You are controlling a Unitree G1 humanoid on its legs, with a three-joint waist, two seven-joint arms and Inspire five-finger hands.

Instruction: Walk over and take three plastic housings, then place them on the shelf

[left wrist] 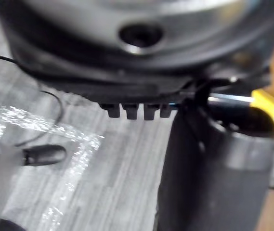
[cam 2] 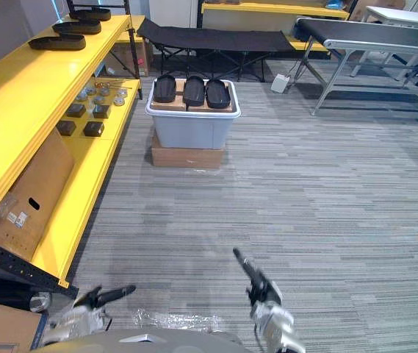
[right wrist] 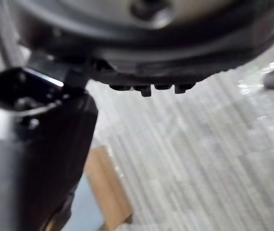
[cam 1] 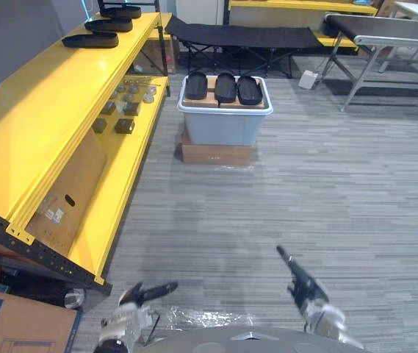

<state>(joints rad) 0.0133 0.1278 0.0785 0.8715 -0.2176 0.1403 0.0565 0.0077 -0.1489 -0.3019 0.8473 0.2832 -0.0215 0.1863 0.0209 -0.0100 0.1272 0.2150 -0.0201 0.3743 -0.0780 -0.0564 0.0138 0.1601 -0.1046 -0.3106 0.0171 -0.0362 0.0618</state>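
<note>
As it runs along the left of the grey plastic bin, the yellow shelf is the biggest thing we see. Its top level carries three black plastic housings, set in a row well beyond the bin's left corner. Behind the bin stands a black folding cot. A brown cardboard sheet leans in the shelf's lower level, nearer to us than the bin. Directly under the bin sits a brown box.

On top of the bin we count another three plastic housings, black, side by side, with a gap between the left one and the middle one. Level with the bin on the shelf's lower level lie small dark blocks.

Well short of the bin, on our side of it, our left hand and right hand hang above the carpet. Both have straight fingers and hold nothing. A clear plastic sheet lies on the carpet between them.
</note>
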